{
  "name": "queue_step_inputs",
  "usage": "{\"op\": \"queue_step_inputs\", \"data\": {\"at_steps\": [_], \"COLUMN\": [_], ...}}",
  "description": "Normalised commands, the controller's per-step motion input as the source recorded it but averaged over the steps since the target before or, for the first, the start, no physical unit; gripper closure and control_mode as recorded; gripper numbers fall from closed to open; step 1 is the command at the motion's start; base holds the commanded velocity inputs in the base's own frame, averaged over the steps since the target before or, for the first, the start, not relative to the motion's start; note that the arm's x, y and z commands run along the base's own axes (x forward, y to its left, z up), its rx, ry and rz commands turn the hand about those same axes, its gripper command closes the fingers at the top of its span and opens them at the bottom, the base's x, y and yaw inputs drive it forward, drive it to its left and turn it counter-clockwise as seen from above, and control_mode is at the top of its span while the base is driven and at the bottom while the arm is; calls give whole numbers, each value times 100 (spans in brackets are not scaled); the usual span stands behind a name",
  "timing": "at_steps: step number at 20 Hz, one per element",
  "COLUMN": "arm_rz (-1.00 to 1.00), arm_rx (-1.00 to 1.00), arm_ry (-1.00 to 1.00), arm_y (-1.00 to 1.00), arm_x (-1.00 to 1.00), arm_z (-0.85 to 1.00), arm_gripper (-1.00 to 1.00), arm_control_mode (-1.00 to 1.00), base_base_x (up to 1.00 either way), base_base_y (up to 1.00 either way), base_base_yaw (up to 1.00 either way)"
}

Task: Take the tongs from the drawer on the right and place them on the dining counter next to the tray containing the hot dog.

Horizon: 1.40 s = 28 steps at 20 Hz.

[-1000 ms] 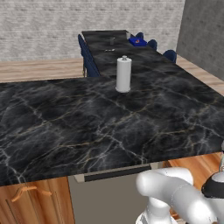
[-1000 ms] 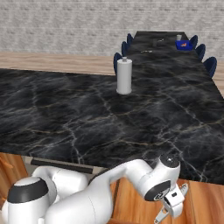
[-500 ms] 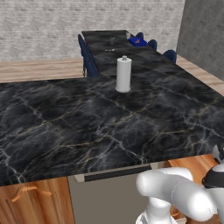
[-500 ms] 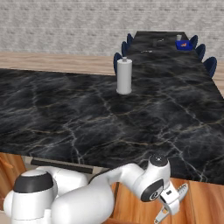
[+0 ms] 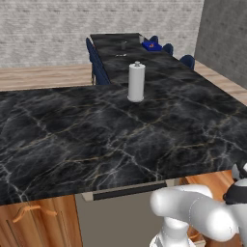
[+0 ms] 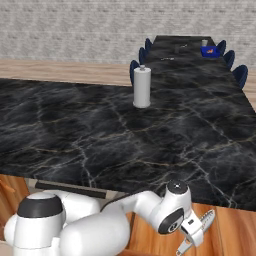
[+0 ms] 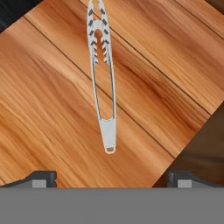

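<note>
From the left base view, the broad black marble counter [image 5: 116,135] stretches across the middle, with a white paper towel roll [image 5: 136,81] standing upright on it toward 12 o'clock. Beyond it, the long narrow dining counter [image 5: 126,53] runs away from me, dark blue chairs [image 5: 98,67] along its sides. At its far end, near 1 o'clock, sits the small blue tray [image 5: 152,46], with a speck of orange-red on it that I take for the hot dog [image 5: 152,45]; it is too small to make out further. My white arm curves across the 5 o'clock corner, below the counter's edge.

From the right base view, the same paper towel roll [image 6: 142,86] stands on the counter at 12 o'clock, and the tray [image 6: 210,51] lies far off at 1 o'clock on the dining counter [image 6: 187,55]. My gripper [image 6: 196,235] hangs low at 5 o'clock, under the counter's edge, in front of orange-brown wood.

In the hand view, the tongs [image 7: 103,72] lie flat on the wooden floor of the drawer [image 7: 52,100], toothed tips toward 12 o'clock, joined end toward 6 o'clock. My fingertips [image 7: 40,178] stand wide apart at 7 and 5 o'clock, released, with the tongs' handle end still ahead of them and untouched.
</note>
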Motion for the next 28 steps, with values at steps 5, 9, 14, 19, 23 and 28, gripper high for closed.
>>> {"op": "queue_step_inputs", "data": {"at_steps": [5, 9, 14, 19, 23, 28], "arm_rz": [9, 9, 9, 7, 4, 2], "arm_rx": [0, 0, 0, 0, 0, 0], "arm_ry": [0, 0, 0, 0, 0, 0], "arm_y": [0, 0, 0, 0, -4, -11], "arm_x": [0, 0, 0, 0, 0, 5], "arm_z": [-13, -12, -18, -17, -18, -16], "arm_gripper": [-100, -100, -100, -100, -100, -100], "arm_control_mode": [-100, -100, -100, -100, -100, -100], "base_base_x": [0, 0, 0, 0, 0, 0], "base_base_y": [0, 0, 0, 0, 0, 0], "base_base_yaw": [0, 0, 0, 0, 0, 0]}}
